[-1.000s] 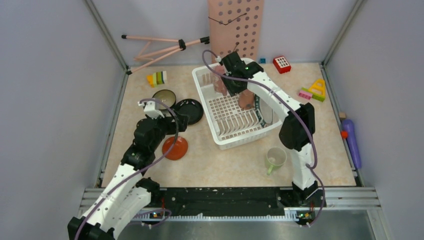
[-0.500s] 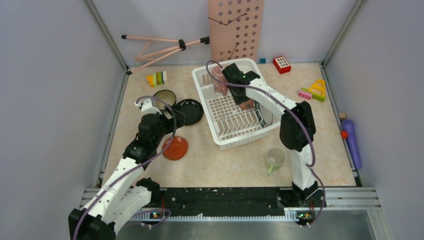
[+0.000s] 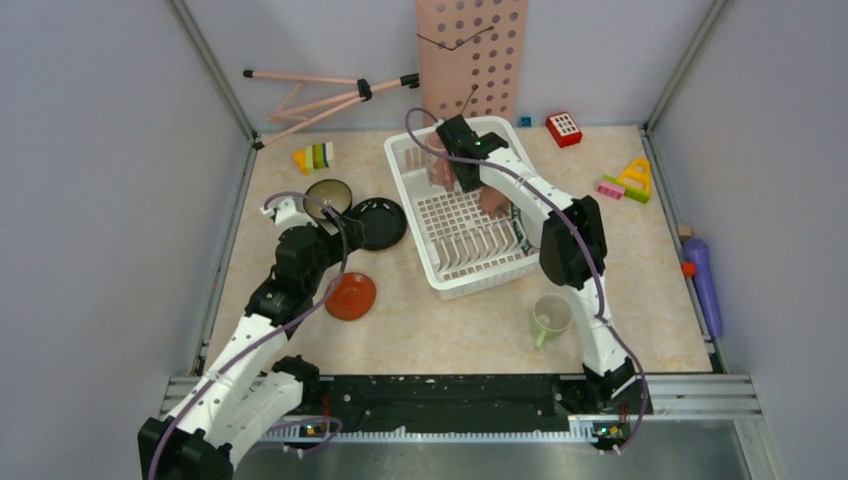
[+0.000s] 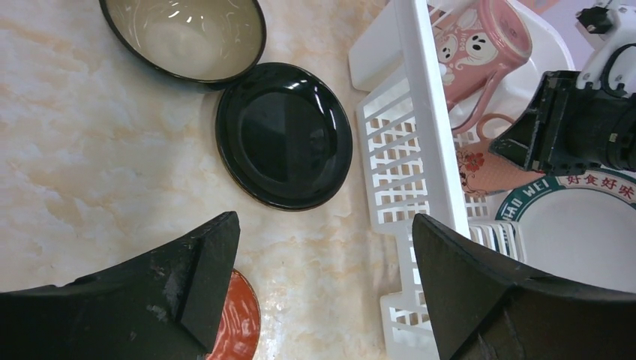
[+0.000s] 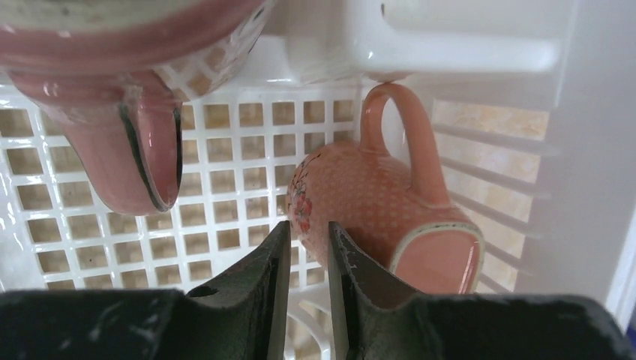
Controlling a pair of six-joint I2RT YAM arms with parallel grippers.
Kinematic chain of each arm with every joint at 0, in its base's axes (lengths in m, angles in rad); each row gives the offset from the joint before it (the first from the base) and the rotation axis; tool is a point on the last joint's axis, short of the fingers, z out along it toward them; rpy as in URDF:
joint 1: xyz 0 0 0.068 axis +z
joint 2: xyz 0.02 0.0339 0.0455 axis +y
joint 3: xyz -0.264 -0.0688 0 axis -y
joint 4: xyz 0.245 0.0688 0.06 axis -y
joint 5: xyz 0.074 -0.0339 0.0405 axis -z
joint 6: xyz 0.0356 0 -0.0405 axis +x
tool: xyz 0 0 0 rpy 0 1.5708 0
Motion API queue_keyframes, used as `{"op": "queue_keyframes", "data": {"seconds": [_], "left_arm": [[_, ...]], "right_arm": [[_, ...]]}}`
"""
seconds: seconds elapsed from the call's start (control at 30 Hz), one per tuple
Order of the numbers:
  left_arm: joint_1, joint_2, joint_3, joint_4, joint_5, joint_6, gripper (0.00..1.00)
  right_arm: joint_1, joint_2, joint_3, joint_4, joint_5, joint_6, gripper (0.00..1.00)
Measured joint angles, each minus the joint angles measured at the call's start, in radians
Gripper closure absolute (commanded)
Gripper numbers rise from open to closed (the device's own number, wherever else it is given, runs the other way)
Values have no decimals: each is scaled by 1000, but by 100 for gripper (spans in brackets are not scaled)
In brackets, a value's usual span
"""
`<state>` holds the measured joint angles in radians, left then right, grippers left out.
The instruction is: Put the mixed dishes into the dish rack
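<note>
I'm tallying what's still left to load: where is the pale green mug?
In the top view, the pale green mug stands on the table right of centre, outside the dish rack, just in front of its near right corner.

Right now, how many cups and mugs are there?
3: pink mug and small flowered cup inside the dish rack; pale green mug on the table outside it. Others may be hidden.

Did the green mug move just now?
No. The pale green mug sits where it was, apart from the near right corner of the dish rack.
</note>
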<state>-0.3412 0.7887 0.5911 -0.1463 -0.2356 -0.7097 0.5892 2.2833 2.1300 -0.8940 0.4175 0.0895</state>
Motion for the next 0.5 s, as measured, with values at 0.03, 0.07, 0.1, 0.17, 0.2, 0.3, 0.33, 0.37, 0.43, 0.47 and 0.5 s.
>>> {"op": "queue_keyframes", "data": {"seconds": [0.03, 0.07, 0.1, 0.17, 0.2, 0.3, 0.33, 0.37, 0.43, 0.47, 0.5], "left_arm": [[3, 2, 0, 1, -3, -3, 6], [10, 5, 0, 2, -4, -5, 5], [18, 10, 0, 3, -5, -6, 4], [46, 26, 2, 2, -3, -15, 3], [66, 34, 3, 2, 5, -22, 2], [123, 53, 10, 2, 25, -37, 2], [144, 60, 13, 2, 36, -45, 2], [168, 68, 18, 2, 49, -52, 2], [210, 89, 29, 2, 72, -64, 2], [230, 103, 38, 1, 88, -70, 2], [248, 121, 51, -5, 97, -77, 2]], "right_arm": [[-2, 0, 6, 2, 1, -3, 75], [-4, 0, 14, 3, 1, -9, 74], [-6, -1, 18, 6, -3, -13, 73], [-12, -6, 19, 11, -26, -21, 71], [-14, -10, 19, 13, -39, -25, 71], [-18, -42, 15, 14, -93, -31, 70], [-18, -61, 9, 19, -106, -34, 70], [-18, -87, 2, 19, -123, -34, 70], [-18, -146, -12, 25, -145, -34, 69], [-18, -179, -25, 35, -154, -34, 68], [-18, -219, -45, 46, -162, -32, 67]]}}
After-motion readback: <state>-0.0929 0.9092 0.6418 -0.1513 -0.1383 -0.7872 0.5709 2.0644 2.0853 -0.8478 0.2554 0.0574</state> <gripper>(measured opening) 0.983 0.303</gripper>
